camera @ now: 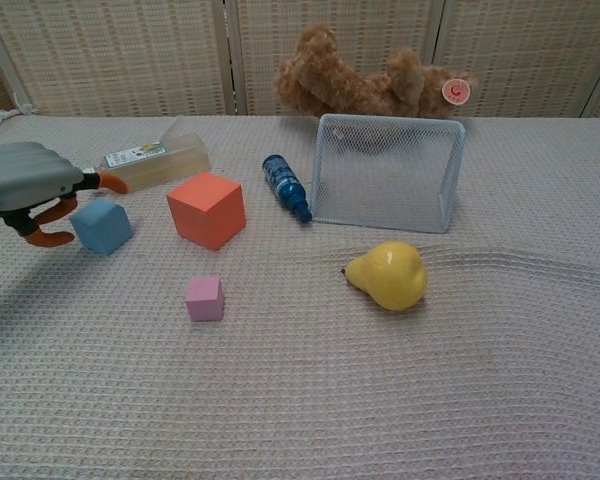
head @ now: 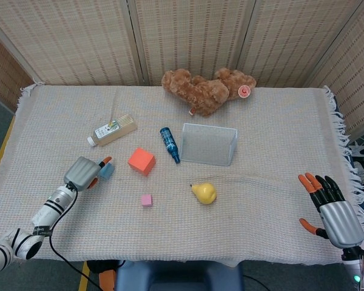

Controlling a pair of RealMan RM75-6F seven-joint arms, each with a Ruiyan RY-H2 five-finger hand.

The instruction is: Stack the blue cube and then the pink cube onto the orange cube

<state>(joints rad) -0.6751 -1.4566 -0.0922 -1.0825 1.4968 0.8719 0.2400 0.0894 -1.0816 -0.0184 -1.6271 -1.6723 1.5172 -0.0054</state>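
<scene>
The blue cube (head: 107,171) (camera: 105,228) rests on the cloth, left of the orange cube (head: 141,161) (camera: 206,209). The small pink cube (head: 146,200) (camera: 204,298) lies nearer the front, apart from both. My left hand (head: 84,173) (camera: 25,180) is at the blue cube's left side, its fingers spread over and beside the cube; no firm grip shows. At the table's front right corner my right hand (head: 330,209) hovers with fingers spread and nothing in it; the chest view does not show it.
A yellow pear (head: 204,193) lies right of the pink cube. Behind it stands a wire mesh basket (head: 208,144), with a blue bottle (head: 169,144) beside it. A clear bottle (head: 112,130) lies behind the blue cube. A teddy bear (head: 206,91) sits at the back.
</scene>
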